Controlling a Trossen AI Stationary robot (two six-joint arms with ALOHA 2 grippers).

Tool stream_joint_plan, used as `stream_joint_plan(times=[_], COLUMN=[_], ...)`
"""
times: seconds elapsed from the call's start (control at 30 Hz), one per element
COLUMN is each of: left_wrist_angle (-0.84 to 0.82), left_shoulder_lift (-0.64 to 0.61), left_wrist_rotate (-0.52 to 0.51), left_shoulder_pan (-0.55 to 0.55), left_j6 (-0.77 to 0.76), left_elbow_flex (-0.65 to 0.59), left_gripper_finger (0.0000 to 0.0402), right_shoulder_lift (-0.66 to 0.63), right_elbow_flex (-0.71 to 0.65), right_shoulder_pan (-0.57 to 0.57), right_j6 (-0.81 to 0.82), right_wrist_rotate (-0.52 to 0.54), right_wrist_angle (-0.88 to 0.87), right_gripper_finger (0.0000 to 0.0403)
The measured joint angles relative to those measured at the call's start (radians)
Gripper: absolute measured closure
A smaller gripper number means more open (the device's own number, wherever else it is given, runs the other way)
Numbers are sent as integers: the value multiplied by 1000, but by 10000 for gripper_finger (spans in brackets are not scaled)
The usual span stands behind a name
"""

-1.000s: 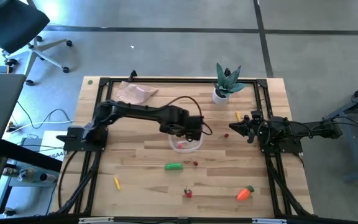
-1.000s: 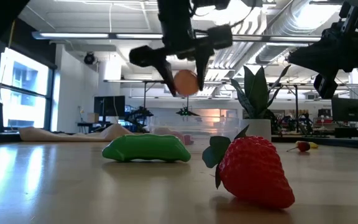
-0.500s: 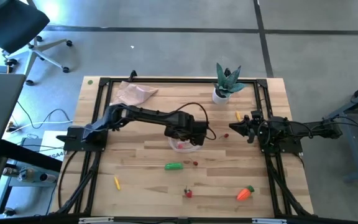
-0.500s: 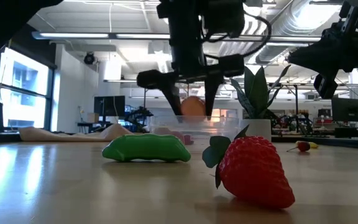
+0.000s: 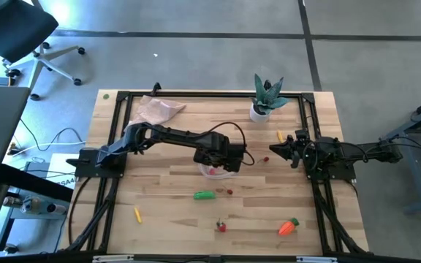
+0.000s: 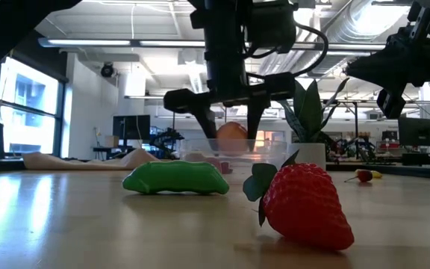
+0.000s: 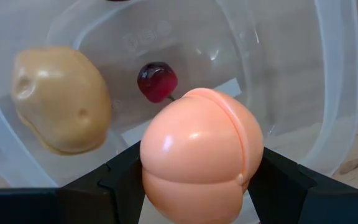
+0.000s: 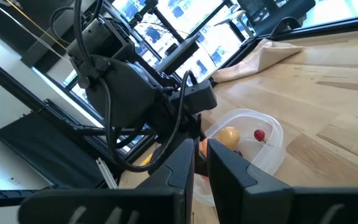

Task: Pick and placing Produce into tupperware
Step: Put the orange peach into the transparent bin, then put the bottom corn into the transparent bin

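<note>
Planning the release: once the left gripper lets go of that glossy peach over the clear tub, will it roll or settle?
The peach is round and glossy, so it will likely roll a little. The tupperware walls should stop it. It may bump the tan potato or the cherry. The left gripper grips it without denting, so it seems firm.

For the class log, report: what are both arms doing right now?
Left gripper shut on the peach, low over the tub. Potato and cherry already inside. Right gripper shut, empty, waiting at the table's right. Nothing in the way.
</note>
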Motion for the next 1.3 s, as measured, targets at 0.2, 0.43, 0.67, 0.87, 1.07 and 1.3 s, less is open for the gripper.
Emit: stream_joint_plan(times=[0.2,0.43,0.67,0.87,1.07,1.3], left_wrist_angle=[0,-1,-4,-10,-11,-10], left_shoulder_lift=[0,0,0,-1,-2,-2], left_wrist_rotate=[-15,-17,-6,-2,-14,-13], left_shoulder_pan=[0,0,0,0,0,0], left_j6=[-24,-53,-72,-80,-79,-78], left_elbow_flex=[0,0,0,0,0,0], left_gripper_finger=[174,174,173,136,89,70], right_shoulder_lift=[0,0,0,0,0,0], right_elbow_flex=[0,0,0,0,0,0], right_shoulder_pan=[0,0,0,0,0,0], right_j6=[0,0,0,0,0,0], right_wrist_rotate=[0,0,0,0,0,0], right_wrist_angle=[0,0,0,0,0,0], right_gripper_finger=[366,366,366,366,366,366])
